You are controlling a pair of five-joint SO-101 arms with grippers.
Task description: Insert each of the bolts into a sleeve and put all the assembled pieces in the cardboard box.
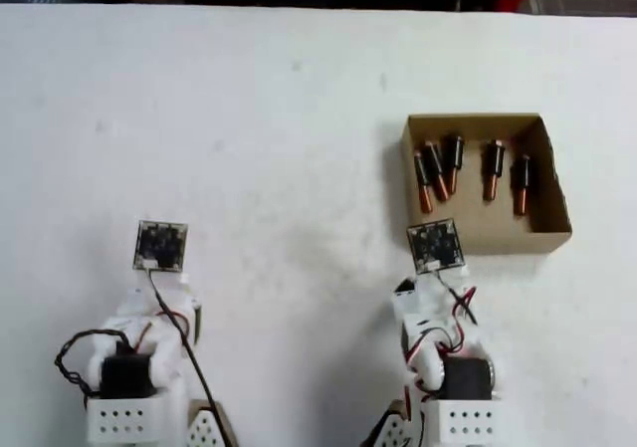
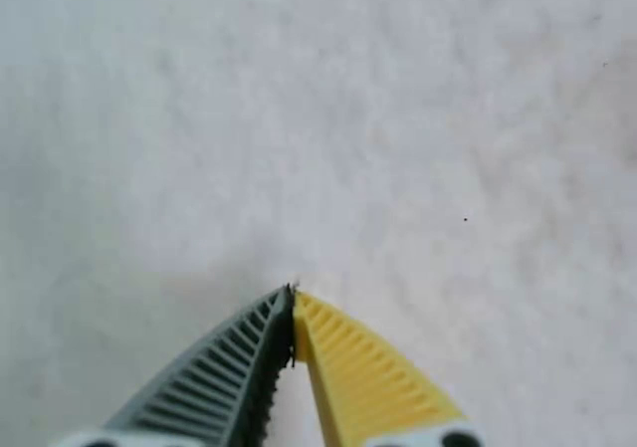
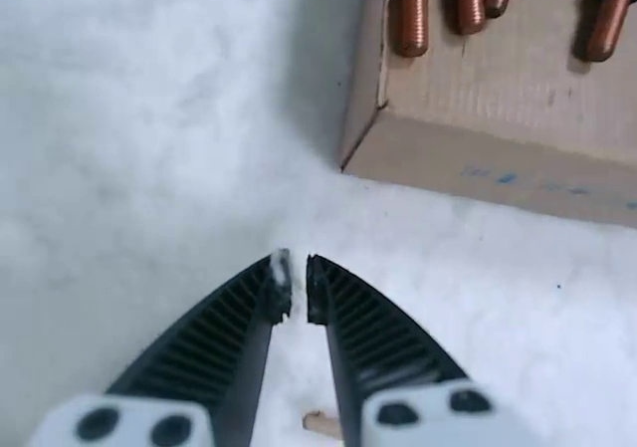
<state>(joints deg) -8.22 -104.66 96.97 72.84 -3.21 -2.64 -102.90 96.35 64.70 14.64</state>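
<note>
The cardboard box (image 1: 542,230) sits on the white table at the right. Several copper bolts with black sleeves (image 1: 493,168) lie inside it, side by side. My right gripper (image 3: 297,271) hovers low over the table just in front of the box's near corner (image 3: 363,143), its black fingers shut on nothing. The threaded ends of the bolts (image 3: 413,14) show over the box's wall. My left gripper (image 2: 292,303), one finger grey and one yellow, is shut over bare table at the left.
Both arms are drawn back at the table's near edge, the left arm (image 1: 149,318) and the right arm (image 1: 438,318). The white table (image 1: 249,118) stretches bare to the far edge, beyond which dark objects stand.
</note>
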